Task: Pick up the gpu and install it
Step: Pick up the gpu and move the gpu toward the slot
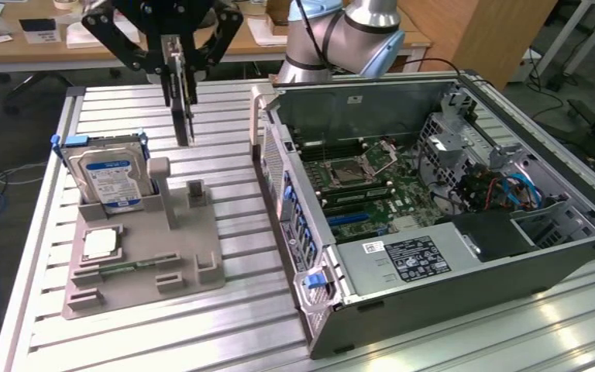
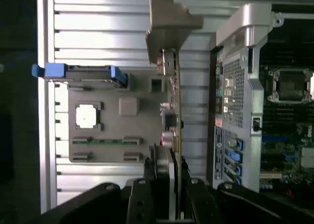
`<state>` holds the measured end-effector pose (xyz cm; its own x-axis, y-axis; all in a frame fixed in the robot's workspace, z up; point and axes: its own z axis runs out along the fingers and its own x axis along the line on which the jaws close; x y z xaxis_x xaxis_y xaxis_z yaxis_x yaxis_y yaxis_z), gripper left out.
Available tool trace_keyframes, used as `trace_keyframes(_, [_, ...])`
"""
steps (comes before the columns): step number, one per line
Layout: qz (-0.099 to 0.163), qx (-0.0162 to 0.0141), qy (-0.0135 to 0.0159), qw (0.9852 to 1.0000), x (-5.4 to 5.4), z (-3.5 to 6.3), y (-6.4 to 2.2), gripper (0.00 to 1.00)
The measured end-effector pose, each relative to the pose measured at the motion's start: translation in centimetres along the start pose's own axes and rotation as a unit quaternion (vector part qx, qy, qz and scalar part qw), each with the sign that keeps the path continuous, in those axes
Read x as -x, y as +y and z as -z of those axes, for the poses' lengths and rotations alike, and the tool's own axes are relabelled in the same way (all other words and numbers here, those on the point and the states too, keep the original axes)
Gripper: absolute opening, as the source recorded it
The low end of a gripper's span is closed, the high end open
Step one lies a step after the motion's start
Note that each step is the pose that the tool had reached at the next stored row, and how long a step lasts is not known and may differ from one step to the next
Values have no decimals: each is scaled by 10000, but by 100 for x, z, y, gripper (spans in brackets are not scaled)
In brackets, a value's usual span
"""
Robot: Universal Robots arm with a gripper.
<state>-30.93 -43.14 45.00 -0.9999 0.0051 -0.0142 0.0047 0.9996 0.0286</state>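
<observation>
Gripper (image 1: 179, 74) clamped on gpu (image 1: 184, 116). Card held upright and edge-on, lower end hanging free above slatted table (image 1: 225, 325).

Card sits outside computer case (image 1: 432, 201), off its rear panel on exterior view's left, with clear gap between card edge and case wall.

Case lies on its side, top open, motherboard exposed, rim unobstructed.

Grey fixture tray (image 1: 142, 263) beyond card, farther from case. Hard drive (image 1: 111, 174) stands in tray slot; processor chip (image 1: 101, 244) lies flat in recess. Bare table strip between tray and case.
</observation>
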Motion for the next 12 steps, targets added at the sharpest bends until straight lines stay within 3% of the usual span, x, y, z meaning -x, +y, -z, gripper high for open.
trace_keyframes(12, [0, -1, 0, 10000, 7, 0, 0, 28])
